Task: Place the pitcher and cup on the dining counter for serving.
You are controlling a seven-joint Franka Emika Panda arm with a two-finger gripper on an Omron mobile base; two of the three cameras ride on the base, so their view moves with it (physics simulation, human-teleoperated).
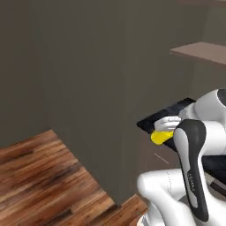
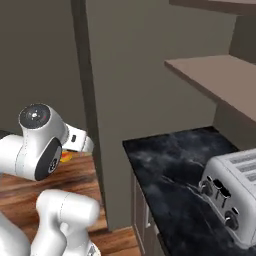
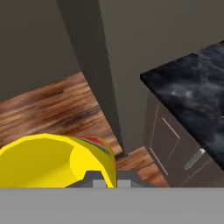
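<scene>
Your gripper (image 3: 106, 181) is clamped on the rim of the cup (image 3: 57, 159), carrying it clear above the wood floor (image 3: 52, 109); the black marble tabletop (image 3: 192, 92) nearby sits under wall shelves, so I judge it isn't the serving spot.

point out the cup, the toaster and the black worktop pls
cup (image 3: 48, 159): hand view, inner yellow wall.
toaster (image 2: 235, 192): right base view, its front face.
black worktop (image 2: 170, 165): right base view, bare marble near the front edge.

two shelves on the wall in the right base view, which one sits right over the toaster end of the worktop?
The lower shelf, a full taupe slab above the toaster; the upper shelf is a strip at the frame's top.
</scene>
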